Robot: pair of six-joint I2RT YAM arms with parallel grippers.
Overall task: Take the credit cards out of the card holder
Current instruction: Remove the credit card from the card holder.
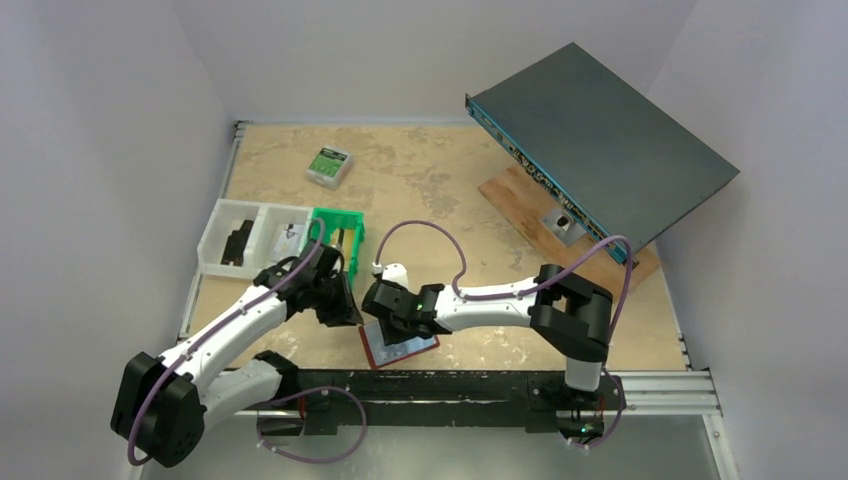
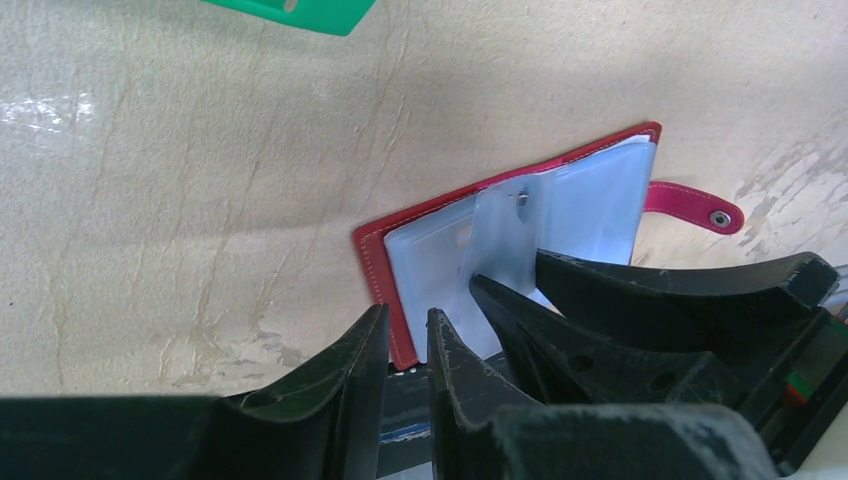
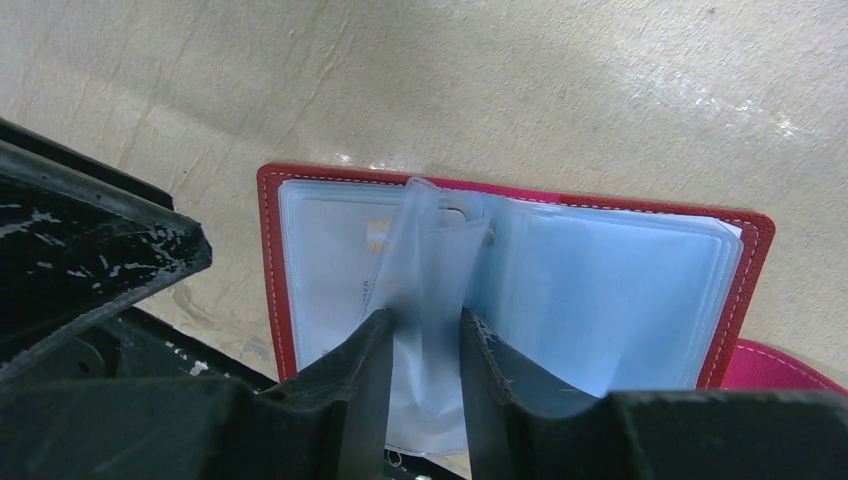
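red card holder (image 1: 398, 348) lies open on table (image 1: 440, 180); right gripper (image 3: 425, 325) pinches 1 clear sleeve (image 3: 432, 255) upright; left gripper (image 2: 405, 330) at its edge, grip unclear. card (image 3: 345, 270) not yet out.

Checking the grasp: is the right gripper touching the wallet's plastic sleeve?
Touching. In the right wrist view the right gripper pinches a raised plastic sleeve of the open wallet, with contact on both sides.

A red, leather-look folding card holder (image 2: 590, 195), white-stitched, against the matt, mottled beige board of the desk (image 2: 200, 200). Its translucent pale-blue plastic sleeves (image 3: 600, 290) look smooth and glossy; the snap stud (image 2: 720, 217) looks metal. The right hand (image 3: 424, 325) has black plastic fingers (image 3: 500, 380), matt and scuffed.
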